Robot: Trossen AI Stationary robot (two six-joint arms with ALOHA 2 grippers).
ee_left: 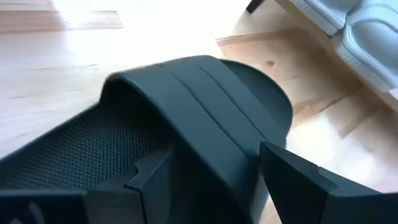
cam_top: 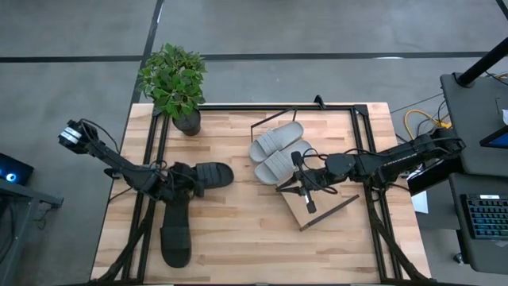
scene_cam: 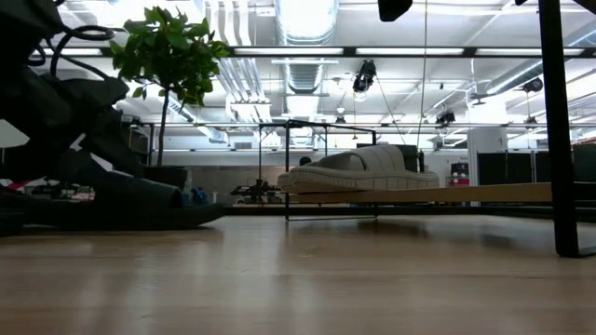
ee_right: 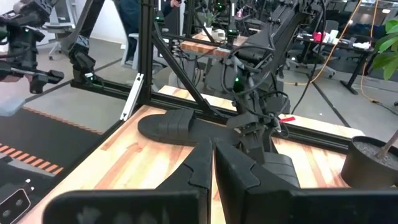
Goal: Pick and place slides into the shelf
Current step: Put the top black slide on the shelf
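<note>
A black slide (cam_top: 208, 175) lies sole-down on the table's left half, resting flat in the low view (scene_cam: 121, 207). My left gripper (cam_top: 179, 181) is open at it; in the wrist view its fingers straddle one side of the strap (ee_left: 205, 118). A second black slide (cam_top: 176, 235) lies near the front edge. Two light grey slides (cam_top: 278, 151) lie side by side on the shelf (cam_top: 321, 208), a slanted plywood board in a black rod frame. My right gripper (cam_top: 300, 176) is shut and hangs above the shelf's near part, next to the grey slides, holding nothing. My left gripper comes in slanting down from the slide's heel end. One finger (ee_left: 149, 183) stands over the footbed on the near side of the strap, and the other (ee_left: 298, 180) stands outside the slide's side. Whether either finger touches the slide I cannot tell.
A potted plant (cam_top: 175, 79) stands at the table's far left corner. Black frame rails (cam_top: 155, 159) run along both sides of the table, and one post (scene_cam: 557, 121) stands close to the low camera. Bare wood lies between the black slides and the shelf.
</note>
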